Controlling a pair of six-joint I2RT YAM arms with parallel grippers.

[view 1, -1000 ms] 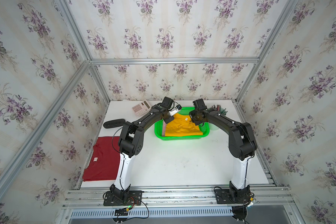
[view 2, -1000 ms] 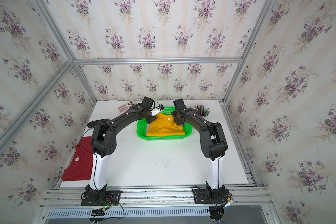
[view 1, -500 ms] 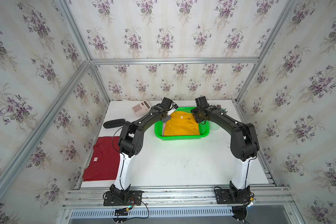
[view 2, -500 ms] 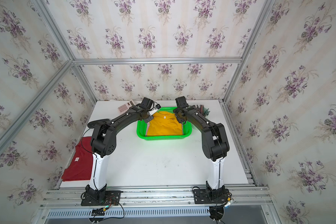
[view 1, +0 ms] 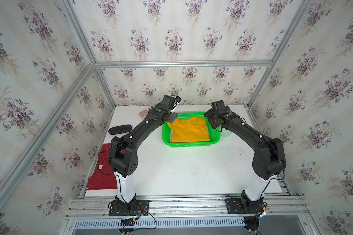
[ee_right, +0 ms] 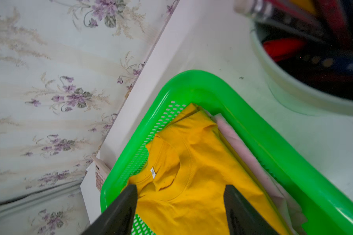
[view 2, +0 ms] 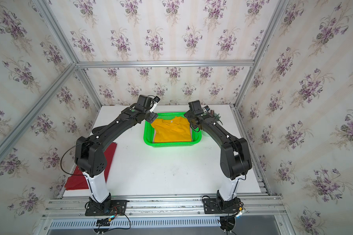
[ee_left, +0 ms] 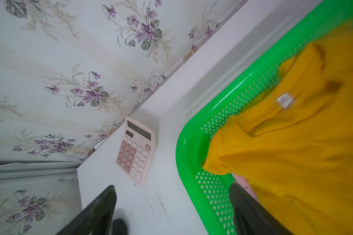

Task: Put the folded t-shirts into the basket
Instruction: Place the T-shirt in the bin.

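Both pairs of fingers (ee_left: 98, 211) (ee_right: 120, 209) now off yellow t-shirt (view 1: 189, 131)

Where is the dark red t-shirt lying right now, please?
In both top views the dark red t-shirt lies flat at the left edge of the table, beside the left arm at its base, well apart from the green basket near the back.

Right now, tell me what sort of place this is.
Probably a robot test cell, not a home: floral wallpaper panels in a silver aluminium frame, two black arms bolted to rails at a white table.
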